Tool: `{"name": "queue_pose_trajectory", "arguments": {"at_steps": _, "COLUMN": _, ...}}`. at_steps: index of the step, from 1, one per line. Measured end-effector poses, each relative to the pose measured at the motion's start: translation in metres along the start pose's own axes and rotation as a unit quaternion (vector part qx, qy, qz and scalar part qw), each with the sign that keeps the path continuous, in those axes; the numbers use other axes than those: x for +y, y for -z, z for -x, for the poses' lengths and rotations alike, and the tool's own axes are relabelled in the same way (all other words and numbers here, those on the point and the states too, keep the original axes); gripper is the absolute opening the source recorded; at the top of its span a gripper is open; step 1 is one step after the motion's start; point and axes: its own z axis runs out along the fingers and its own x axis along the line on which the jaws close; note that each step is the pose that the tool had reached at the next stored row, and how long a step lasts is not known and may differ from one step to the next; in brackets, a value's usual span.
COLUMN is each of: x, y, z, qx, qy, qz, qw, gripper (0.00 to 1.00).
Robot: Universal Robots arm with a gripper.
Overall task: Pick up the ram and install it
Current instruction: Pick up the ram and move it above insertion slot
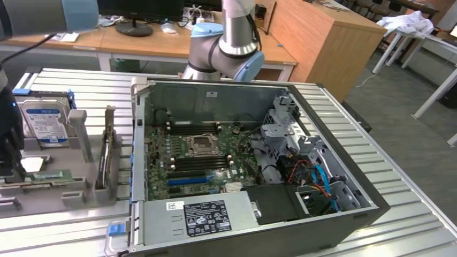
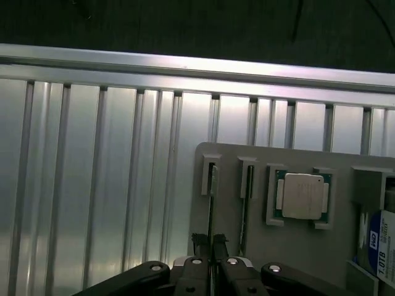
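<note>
The ram (image 1: 48,175) is a narrow green stick with a pale label. It is held above the grey fixture (image 1: 78,188) at the exterior view's left. In the wrist view its thin edge (image 2: 211,206) runs along the slot nearest the fixture's rim (image 2: 199,185), straight to my fingertips. My gripper (image 2: 210,242) hangs over that slot with its fingers almost together. They pinch the stick. The arm's dark end (image 1: 7,139) stands at the exterior view's left edge, above the fixture.
An open computer case (image 1: 335,160) fills the middle, with the green motherboard (image 1: 200,155) and its power supply (image 1: 203,217) inside. The fixture carries a processor (image 2: 302,196) and a hard drive (image 1: 43,122). The ribbed aluminium table (image 2: 92,185) ends at an edge near the fixture.
</note>
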Motion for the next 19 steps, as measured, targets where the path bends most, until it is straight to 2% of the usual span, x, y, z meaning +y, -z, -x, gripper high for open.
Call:
{"name": "queue_pose_trajectory", "arguments": {"at_steps": 15, "x": 0.002, "y": 0.0678, "z": -0.002, "qx": 0.0001, "qy": 0.0, "qz": 0.0, "qw": 1.0, "gripper": 0.13}}
{"name": "queue_pose_trajectory", "arguments": {"at_steps": 19, "x": -0.0044, "y": 0.0863, "z": -0.002, "qx": -0.0008, "qy": 0.0, "qz": -0.0001, "qw": 1.0, "gripper": 0.13}}
